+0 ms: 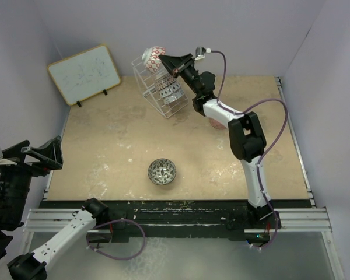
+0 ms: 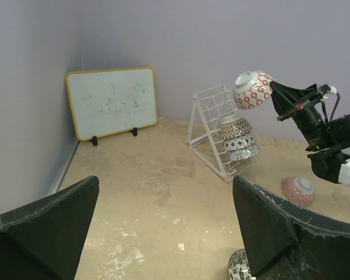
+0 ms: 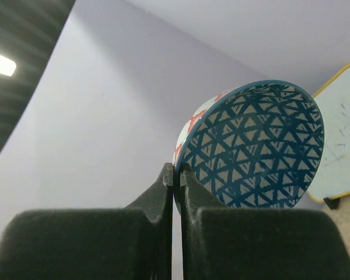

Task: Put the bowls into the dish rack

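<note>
My right gripper (image 1: 165, 59) is shut on the rim of a bowl with a red-and-white outside (image 1: 153, 58) and a blue triangle pattern inside (image 3: 254, 149). It holds the bowl in the air above the top of the white wire dish rack (image 1: 149, 87). Three bowls (image 2: 239, 139) are stacked in the rack. A black-and-white patterned bowl (image 1: 161, 171) sits on the table near the front middle. A pink bowl (image 2: 298, 191) lies upside down by the right arm. My left gripper (image 2: 163, 227) is open at the table's left front edge, holding nothing.
A wood-framed whiteboard (image 1: 84, 74) leans against the back left wall. Purple walls close in the table on three sides. The right arm's purple cable (image 1: 262, 105) loops over the right half of the table.
</note>
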Available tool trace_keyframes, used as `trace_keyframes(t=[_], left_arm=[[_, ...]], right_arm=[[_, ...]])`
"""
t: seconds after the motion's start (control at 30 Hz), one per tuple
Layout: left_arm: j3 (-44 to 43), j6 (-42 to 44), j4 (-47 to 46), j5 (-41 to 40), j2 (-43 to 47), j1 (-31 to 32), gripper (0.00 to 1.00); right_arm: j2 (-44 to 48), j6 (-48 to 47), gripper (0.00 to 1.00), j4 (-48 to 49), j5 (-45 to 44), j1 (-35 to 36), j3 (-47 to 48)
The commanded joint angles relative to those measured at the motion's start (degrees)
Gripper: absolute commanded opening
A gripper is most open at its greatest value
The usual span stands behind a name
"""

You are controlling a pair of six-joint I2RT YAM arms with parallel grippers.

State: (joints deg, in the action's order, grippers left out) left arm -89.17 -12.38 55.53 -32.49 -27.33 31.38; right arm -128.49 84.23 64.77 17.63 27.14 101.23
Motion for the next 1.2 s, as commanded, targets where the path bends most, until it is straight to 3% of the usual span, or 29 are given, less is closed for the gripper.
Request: trace_keyframes(t=[0.0,0.37,1.17], left_arm=[[-1.07,1.38,0.0,-1.41,0.43,0.69,0.99],[-1.32,1.44,1.47,-2.89,0.67,1.08,0.99],[-1.71,1.13,2.22,-3.36,0.24,1.45,0.99]], right_arm=[[-2.27,5.88,0.0,9.76,-8.5,0.01,3.63],[-5.19,8.71,0.0,12.34,-15.68,0.02,0.67],[-12.49,15.24,0.0,16.41,-17.28,-0.77,-0.78]])
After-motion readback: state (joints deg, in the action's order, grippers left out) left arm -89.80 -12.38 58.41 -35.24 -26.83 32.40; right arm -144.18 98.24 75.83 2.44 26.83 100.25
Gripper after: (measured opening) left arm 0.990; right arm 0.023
